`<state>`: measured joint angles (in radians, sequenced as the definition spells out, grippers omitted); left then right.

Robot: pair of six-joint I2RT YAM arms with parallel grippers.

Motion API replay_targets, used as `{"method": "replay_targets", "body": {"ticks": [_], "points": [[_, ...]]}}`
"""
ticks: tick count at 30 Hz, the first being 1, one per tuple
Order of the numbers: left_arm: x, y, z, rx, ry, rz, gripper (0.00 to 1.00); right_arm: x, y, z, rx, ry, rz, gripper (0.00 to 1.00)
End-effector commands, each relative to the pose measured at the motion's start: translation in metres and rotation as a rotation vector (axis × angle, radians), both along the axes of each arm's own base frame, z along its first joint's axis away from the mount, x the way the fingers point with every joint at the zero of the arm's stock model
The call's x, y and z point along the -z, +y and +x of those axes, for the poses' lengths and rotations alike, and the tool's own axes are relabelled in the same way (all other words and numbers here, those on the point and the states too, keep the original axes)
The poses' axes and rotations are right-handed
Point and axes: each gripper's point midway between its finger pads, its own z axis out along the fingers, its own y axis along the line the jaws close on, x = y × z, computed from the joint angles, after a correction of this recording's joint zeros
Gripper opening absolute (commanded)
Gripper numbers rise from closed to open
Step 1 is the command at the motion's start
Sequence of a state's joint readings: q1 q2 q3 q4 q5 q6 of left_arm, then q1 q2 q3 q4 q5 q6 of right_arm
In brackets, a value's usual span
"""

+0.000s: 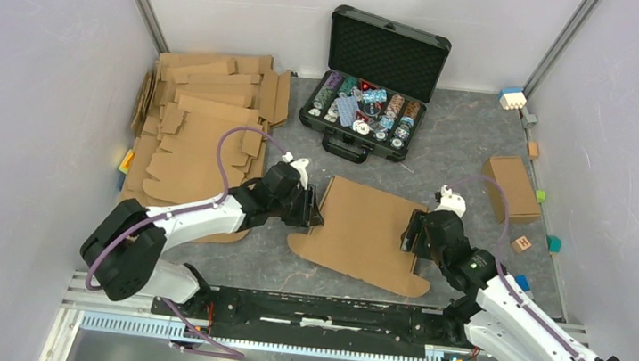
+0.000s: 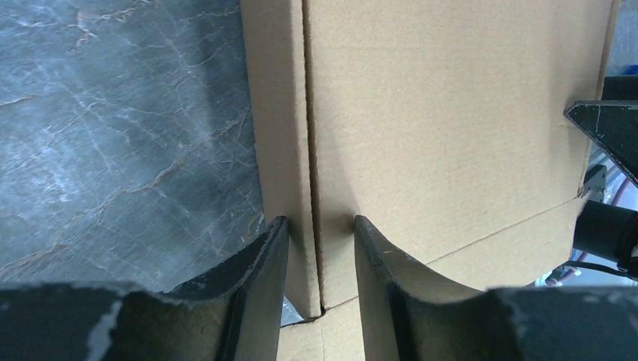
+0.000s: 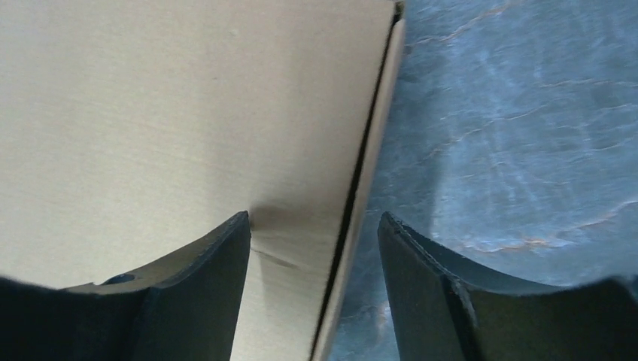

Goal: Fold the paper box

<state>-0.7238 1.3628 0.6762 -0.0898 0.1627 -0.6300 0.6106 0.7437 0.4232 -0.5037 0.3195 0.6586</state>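
Right now the paper box [image 1: 363, 230] lies as a mostly flat sheet on the table [image 1: 473, 134], between my two arms and just in front of the black case [image 1: 380, 79]; I judge the arms sit at its opposite edges so both side flaps can be raised together. My left gripper [image 1: 311, 205] straddles the left side flap [image 2: 280, 113], which stands up along its crease, with one finger outside it and one over the inner panel; the jaws are partway closed, but I cannot tell whether they truly pinch the cardboard. My right gripper [image 1: 411, 235] straddles the right side flap [image 3: 367, 188] with its jaws apart; its outer finger [image 3: 429, 286] is clear of the cardboard over bare table, so nothing is held there. A stack of flat blanks [image 1: 205, 124] sits far left, presumably spare stock; a smaller brown box [image 1: 512, 187] sits at right. I can read no print, logo or label on any cardboard; the case's contents are too small to make out.
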Motion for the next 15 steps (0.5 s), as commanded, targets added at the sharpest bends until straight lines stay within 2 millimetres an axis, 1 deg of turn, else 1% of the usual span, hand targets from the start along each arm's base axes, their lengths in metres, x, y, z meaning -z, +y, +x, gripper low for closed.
{"method": "replay_targets", "body": {"ticks": [1, 3, 5, 6, 11, 13, 15], "points": [[-0.011, -0.017, 0.009, 0.069, -0.045, -0.048, 0.42, 0.001, 0.021, -0.004, -0.012, 0.008, 0.150, 0.65], [-0.008, -0.019, 0.009, 0.076, -0.033, -0.047, 0.35, 0.000, 0.024, -0.004, -0.025, 0.010, 0.154, 0.57], [-0.005, -0.022, 0.009, 0.085, -0.022, -0.048, 0.25, 0.001, 0.028, -0.004, -0.043, 0.019, 0.162, 0.52], [-0.004, -0.023, 0.010, 0.086, -0.019, -0.047, 0.24, 0.003, 0.030, -0.005, -0.052, 0.027, 0.167, 0.50], [0.000, -0.025, 0.013, 0.092, -0.014, -0.035, 0.19, 0.007, 0.038, -0.004, -0.076, 0.042, 0.190, 0.44], [0.001, -0.027, 0.014, 0.103, -0.015, -0.028, 0.19, 0.004, 0.039, -0.002, -0.073, 0.031, 0.193, 0.45], [0.002, -0.028, 0.016, 0.115, -0.016, -0.014, 0.19, 0.002, 0.038, 0.002, -0.066, 0.018, 0.186, 0.49]]}}
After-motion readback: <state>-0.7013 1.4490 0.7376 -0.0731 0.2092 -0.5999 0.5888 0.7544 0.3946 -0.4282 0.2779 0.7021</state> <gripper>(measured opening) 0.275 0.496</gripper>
